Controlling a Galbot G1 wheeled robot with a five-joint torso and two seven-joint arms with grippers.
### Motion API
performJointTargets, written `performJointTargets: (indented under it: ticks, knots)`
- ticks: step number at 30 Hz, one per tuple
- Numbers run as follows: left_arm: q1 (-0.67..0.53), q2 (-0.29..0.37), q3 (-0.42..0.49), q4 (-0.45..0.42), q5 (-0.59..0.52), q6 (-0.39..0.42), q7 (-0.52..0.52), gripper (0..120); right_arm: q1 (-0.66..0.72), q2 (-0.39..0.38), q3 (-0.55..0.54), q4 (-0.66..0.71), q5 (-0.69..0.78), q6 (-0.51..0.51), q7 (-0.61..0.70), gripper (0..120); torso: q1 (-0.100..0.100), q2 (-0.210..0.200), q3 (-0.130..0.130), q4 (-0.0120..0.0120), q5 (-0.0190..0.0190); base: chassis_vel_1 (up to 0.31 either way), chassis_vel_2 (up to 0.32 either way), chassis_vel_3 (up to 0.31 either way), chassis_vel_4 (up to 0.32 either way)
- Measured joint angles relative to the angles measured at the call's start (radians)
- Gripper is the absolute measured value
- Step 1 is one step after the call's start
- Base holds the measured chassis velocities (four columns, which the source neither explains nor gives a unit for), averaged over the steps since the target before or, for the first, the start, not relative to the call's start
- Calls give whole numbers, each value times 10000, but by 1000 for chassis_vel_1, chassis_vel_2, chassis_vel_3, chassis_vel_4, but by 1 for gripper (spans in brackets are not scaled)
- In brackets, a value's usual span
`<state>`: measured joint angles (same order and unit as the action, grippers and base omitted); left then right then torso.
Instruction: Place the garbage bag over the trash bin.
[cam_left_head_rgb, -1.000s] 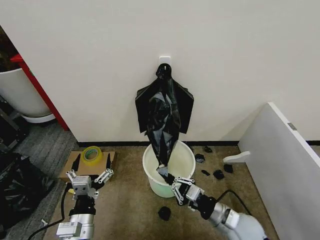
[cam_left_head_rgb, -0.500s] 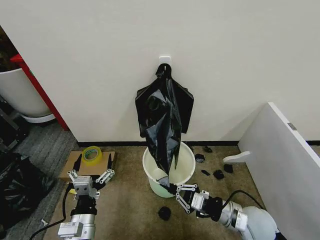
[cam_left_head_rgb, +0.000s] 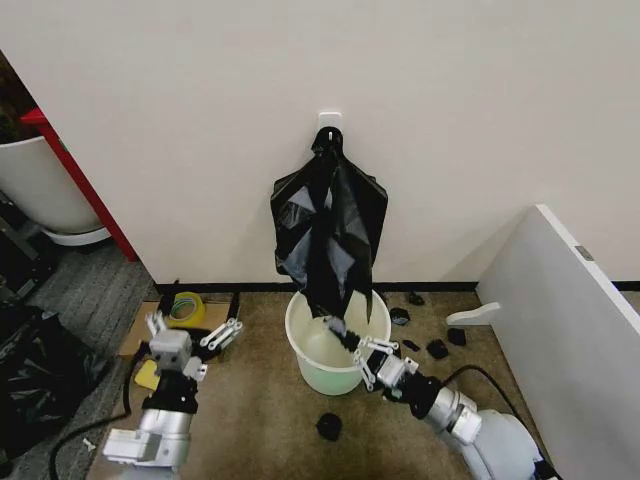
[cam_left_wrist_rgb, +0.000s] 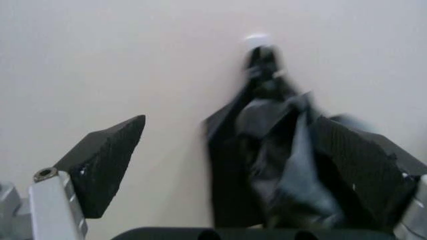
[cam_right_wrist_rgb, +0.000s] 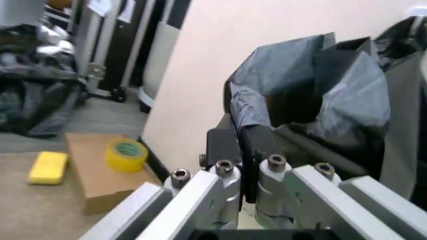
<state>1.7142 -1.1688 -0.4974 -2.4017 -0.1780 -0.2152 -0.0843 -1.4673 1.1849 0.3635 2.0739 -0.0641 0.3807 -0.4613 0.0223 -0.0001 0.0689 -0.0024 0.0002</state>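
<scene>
The thin, glossy black plastic garbage bag (cam_left_head_rgb: 331, 235) hangs from a white hook on the wall, with its long axis vertical. Its lower tip comes down into the mouth of the round white plastic trash bin (cam_left_head_rgb: 312, 362), which stands on the carpet floor directly below it.

The right pincer (cam_left_head_rgb: 352, 343) is at the 4 o'clock side of the bin's rim. It is closed on the lowest corner of the bag, and in the right wrist view the fingers (cam_right_wrist_rgb: 253, 145) pinch a fold of the black film between them. From this pincer the rest of the bag goes up towards 12 o'clock, and the open mouth of the bin lies just beside it, towards 9 o'clock.

The left pincer (cam_left_head_rgb: 197, 327) stands at the 9 o'clock side of the bin, well apart from it, above a cardboard box with a yellow tape roll (cam_left_head_rgb: 184, 307). Its fingers are spread open and hold nothing, and they point towards the bag.

So the right arm is clearly the nearer one. It seems the bag's free end must still be opened and spread around the rim.
</scene>
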Motion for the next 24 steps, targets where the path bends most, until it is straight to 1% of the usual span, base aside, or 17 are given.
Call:
performJointTargets:
  ticks: [1,2,4,5,6,7,8,9,10,11,12,15,18,19,20,24]
  knots:
    - [-320,642,74,-107,-433,202,91,100,41,16,-52,5,-124,-52,226,0,0,0,0,1,-1,0,0,0,0]
    - [-947,1533,258,-171,-1107,571,124,100,81,46,-89,38,-257,-71,348,0,0,0,0,0,-3,0,0,0,0]
    - [-1888,2362,555,-176,-1925,1022,122,100,100,113,-96,67,-428,-63,380,0,0,0,1,-6,-3,0,0,0,0]
    - [-1888,2362,555,-176,-1925,1022,122,100,100,113,-96,67,-428,-63,380,0,0,0,1,-6,-3,0,0,0,0]
    - [-2195,2640,651,-174,-2258,1215,118,100,135,129,-164,63,-478,-61,383,0,0,0,1,-10,-5,0,0,0,0]
    - [-2319,2786,668,-174,-2427,1334,114,100,225,129,-302,28,-498,-66,388,0,0,0,1,-12,-4,0,0,0,0]
    - [-2421,2999,652,-173,-2615,1508,113,100,424,101,-584,-62,-508,-112,401,0,1,0,1,-6,-3,0,0,0,0]
    - [-2438,3040,646,-171,-2641,1539,113,100,491,91,-669,-95,-508,-130,406,0,0,0,1,-2,0,0,0,0,0]
    - [-2552,3213,654,-106,-2706,1644,113,100,646,68,-906,-181,-508,-178,416,0,0,0,1,6,0,0,0,0,0]
    - [-2740,3403,751,34,-2721,1696,112,100,687,76,-1006,-219,-508,-189,420,0,0,0,1,8,-4,0,0,0,0]
    - [-2740,3403,751,34,-2721,1696,112,100,687,76,-1006,-219,-508,-189,420,0,0,0,1,8,-4,0,0,0,0]
    - [-3349,3861,1131,435,-2791,1830,93,100,633,159,-1032,-233,-521,-188,435,0,0,0,1,-1,-3,0,0,0,0]
    - [-4125,4018,1622,855,-3103,2044,-17,100,586,167,-933,-205,-514,-187,440,0,0,-1,1,-2,-1,0,0,0,0]
    - [-4399,4011,1820,999,-3254,2142,-69,100,586,158,-908,-191,-506,-187,442,0,0,-1,1,-2,-1,0,0,0,0]
    - [-4399,4011,1820,999,-3254,2142,-69,100,586,158,-908,-191,-506,-187,442,0,0,-1,1,-2,-1,0,0,0,0]
    - [-5334,3922,2605,1545,-3529,2510,-353,100,599,114,-816,-176,-474,-190,466,0,0,-1,1,-1,0,0,0,0,0]
